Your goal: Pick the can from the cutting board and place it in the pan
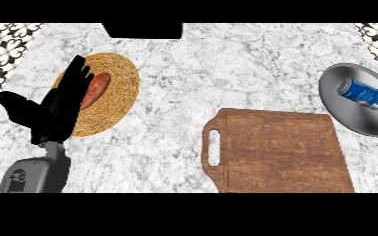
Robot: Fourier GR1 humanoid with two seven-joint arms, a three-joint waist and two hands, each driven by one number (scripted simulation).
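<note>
Marble-patterned worktop [221, 70] carries everything in the head view. At the far right edge lies the can [359, 93], blue with a white band, on its side and tilted, resting inside the grey pan [336, 102], which is partly cut off by the edge of the view. Just below and to the left of the pan sits the wooden cutting board [280, 152], its handle slot facing left; nothing rests on its surface.

On the opposite side, the left hand [63, 105] rises from its grey forearm at the lower left corner. Its black fingers are straight and spread apart, gripping nothing, and they point up over a round woven mat [118, 97]. A reddish sausage-shaped item [96, 89] lies on that mat, partly hidden behind the fingers. The thumb sticks out to the left over the worktop.

The can is well apart from this hand, with the width of the worktop and the cutting board between them. The right hand does not show. A dark rectangular shape [142, 30] sits at the worktop's far edge.
</note>
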